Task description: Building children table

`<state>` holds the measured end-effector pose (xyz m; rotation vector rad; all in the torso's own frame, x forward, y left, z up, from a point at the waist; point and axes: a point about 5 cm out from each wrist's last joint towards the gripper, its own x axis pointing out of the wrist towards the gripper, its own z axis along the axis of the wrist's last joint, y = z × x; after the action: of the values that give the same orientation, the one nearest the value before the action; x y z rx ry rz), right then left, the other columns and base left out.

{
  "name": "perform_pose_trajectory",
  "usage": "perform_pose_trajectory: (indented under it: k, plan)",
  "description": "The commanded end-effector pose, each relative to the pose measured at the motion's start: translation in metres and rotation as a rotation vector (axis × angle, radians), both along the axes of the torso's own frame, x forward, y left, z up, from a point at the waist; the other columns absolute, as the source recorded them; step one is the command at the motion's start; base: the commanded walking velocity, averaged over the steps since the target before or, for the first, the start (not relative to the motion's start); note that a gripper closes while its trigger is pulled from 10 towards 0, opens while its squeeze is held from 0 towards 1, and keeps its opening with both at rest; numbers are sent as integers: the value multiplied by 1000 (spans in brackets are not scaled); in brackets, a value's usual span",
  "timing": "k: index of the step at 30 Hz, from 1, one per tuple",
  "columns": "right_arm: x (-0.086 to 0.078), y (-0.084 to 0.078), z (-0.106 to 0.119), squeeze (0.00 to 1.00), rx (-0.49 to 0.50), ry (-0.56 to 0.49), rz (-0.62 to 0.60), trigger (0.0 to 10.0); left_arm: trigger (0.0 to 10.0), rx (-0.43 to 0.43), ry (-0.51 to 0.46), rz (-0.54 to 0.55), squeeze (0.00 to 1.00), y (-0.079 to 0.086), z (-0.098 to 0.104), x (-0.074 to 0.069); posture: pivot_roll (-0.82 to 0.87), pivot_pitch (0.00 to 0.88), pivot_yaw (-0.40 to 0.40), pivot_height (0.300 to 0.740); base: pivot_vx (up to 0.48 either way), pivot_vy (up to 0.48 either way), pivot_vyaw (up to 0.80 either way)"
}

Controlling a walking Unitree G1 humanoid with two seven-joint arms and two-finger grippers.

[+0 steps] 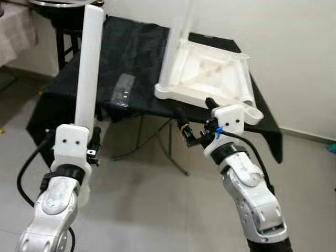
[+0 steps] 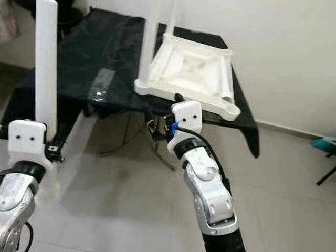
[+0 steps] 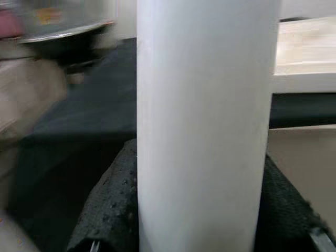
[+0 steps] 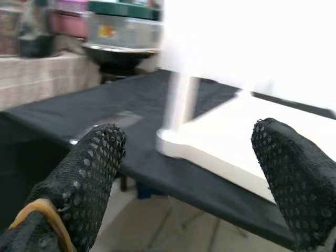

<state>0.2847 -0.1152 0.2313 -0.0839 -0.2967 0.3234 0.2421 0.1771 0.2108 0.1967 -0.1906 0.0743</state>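
A white table leg (image 1: 88, 68) is held upright by the closed left pincer (image 1: 89, 149), beside the black-covered table (image 1: 126, 58), where the upturned white tabletop (image 1: 210, 76), with two legs already mounted, is lain near the empty, wide-open right pincer (image 1: 197, 123).

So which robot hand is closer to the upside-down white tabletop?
Right. The right gripper is open just before the near edge of the tabletop. The left gripper is farther off to its left, holding a white leg upright.
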Motion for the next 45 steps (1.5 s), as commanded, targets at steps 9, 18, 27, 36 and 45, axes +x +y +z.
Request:
perform_pose_trajectory:
  k: [9, 18, 27, 36, 45]
  plan:
    - [-1, -6, 1, 0, -18, -27, -31, 10000, 10000, -5, -16, -50, 0, -10, 3, -2, 103, 170, -125, 740, 324, -295, 537]
    - [-1, -5, 2, 0, -28, -32, -25, 10000, 10000, -19, -29, -39, 0, -8, 5, 0, 104, 174, -128, 740, 0, 0, 800]
    - [-1, -2, 2, 0, -31, -31, -3, 10000, 10000, -20, -35, -36, 0, -8, 6, -1, 103, 178, -129, 740, 0, 0, 800]
    - [-1, -2, 2, 0, -32, -26, -5, 10000, 10000, -5, -37, -40, 0, -8, 6, -2, 103, 183, -129, 740, 0, 0, 800]
    - [2, -3, 0, 0, -15, -8, -16, 10000, 10000, -2, -35, -46, 0, -8, 6, -1, 102, 186, -128, 740, 0, -446, 0]
